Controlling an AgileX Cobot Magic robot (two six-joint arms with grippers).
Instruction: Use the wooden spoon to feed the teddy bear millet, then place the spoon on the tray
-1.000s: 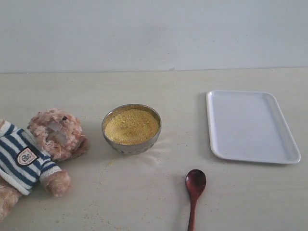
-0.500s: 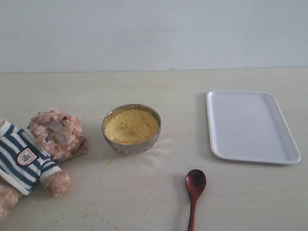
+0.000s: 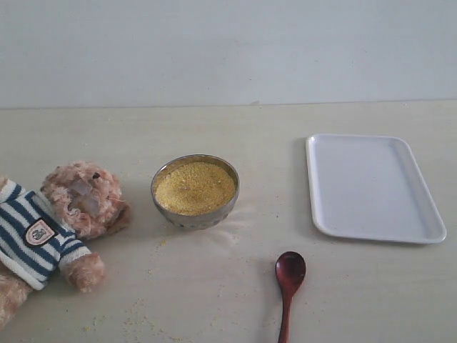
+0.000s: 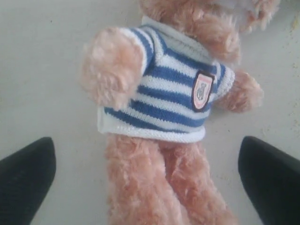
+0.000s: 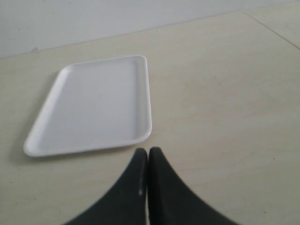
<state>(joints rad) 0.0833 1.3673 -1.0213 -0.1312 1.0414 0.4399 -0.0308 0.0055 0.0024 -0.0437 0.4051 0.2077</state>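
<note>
Hovering with the left end effector (image 4: pixel 146 145) spread wide over the teddy bear (image 4: pixel 164 108), its two dark fingers (image 4: pixel 28 173) flanking the plush legs and apart from them. Grips nothing. Lies on its back on the counter (image 4: pixel 42 70), between and beyond those fingers, striped sweater and chest badge facing up, head at the far end from the fingertips.

Holding the right end effector (image 5: pixel 148 152) pressed together, tips touching, pinching nothing. Facing the tray (image 5: pixel 93 103) just beyond those closed tips and a little to one side, flat on the counter and apart from them.

Cannot place the wooden spoon (image 3: pixel 289 275) against either end effector, being outside both wrist views. Seen only from the exterior camera: lying on the counter nearer the camera than the tray and the metal bowl (image 3: pixel 195 214), touching neither, oval end toward them, handle running off the frame's lower edge.

Seen there too: millet (image 3: pixel 195 187) heaped in that bowl, near the bear's head, with loose grains scattered over the counter in front of it.
</note>
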